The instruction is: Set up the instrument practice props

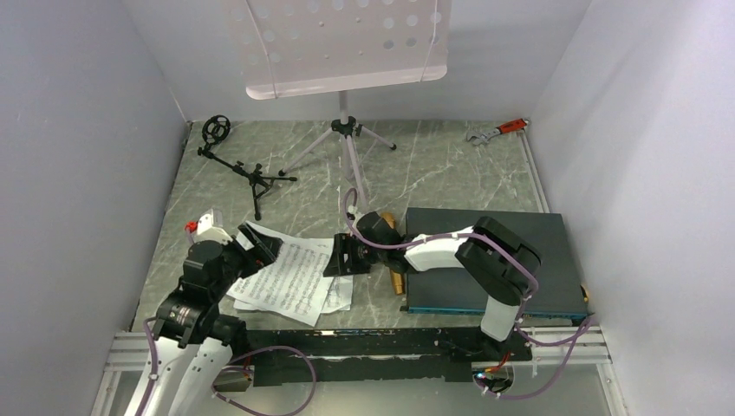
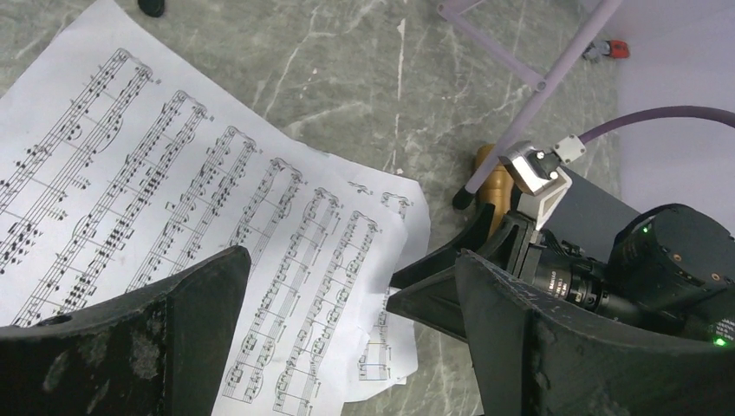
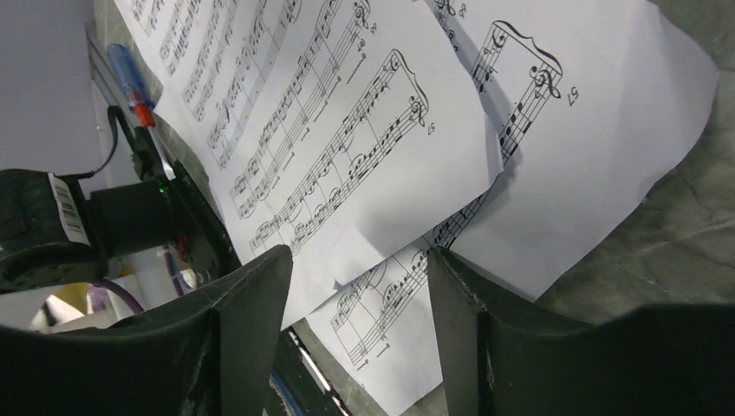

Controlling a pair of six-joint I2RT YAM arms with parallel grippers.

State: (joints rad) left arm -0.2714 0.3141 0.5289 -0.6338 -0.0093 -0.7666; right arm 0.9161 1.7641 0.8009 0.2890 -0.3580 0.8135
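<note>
White pages (image 1: 290, 277) lie fanned by the table's (image 1: 433, 173) near edge, left of centre; left gripper (image 1: 260, 247) hangs over their left side, jaws wide, holding nothing; right gripper (image 1: 340, 257) sits at their right edge, jaws partly apart, no clear grip on paper; gold mic (image 1: 398, 282) lies under the right arm beside the board (image 1: 503, 251); music stand (image 1: 342, 43) rises mid far edge; mic stand (image 1: 234, 160) at the far-left corner.

- A robotics lab test cell: plain pale panels (image 1: 78, 173) box in a marble-look table (image 1: 451, 173).
- Left arm (image 1: 199, 286) and right arm (image 1: 490, 260) bolted to a dark rail (image 1: 364, 345), purple cables (image 1: 350, 208) trailing.
</note>
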